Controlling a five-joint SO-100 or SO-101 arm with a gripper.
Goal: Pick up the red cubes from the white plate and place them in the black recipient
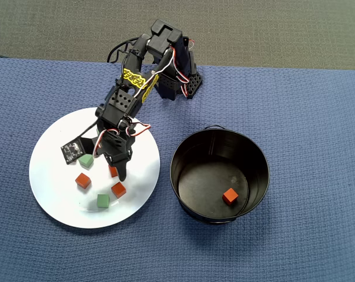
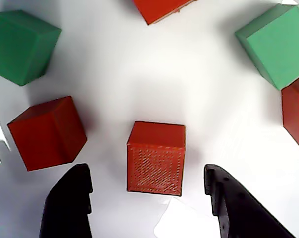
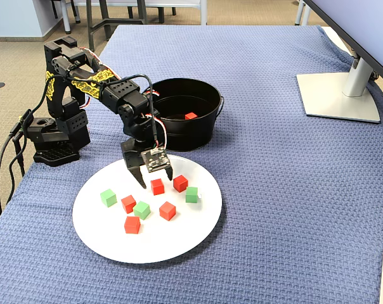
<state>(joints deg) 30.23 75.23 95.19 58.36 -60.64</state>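
Red cube (image 2: 156, 157) is framed squarely between the tool's (image 2: 147, 198) spread, untouching jaws on the white plate (image 2: 120, 74), lined up for a clean pinch; the black recipient (image 1: 183, 176) is waiting well off beside it.

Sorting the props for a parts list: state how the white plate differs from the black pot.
The white plate is flat with a shallow rim; the black pot has tall straight walls. The plate is wider than the pot. The plate holds many red and green cubes, with the open gripper hanging over one; the pot holds a single red cube. Both are round, glossy, and sit on the blue cloth.
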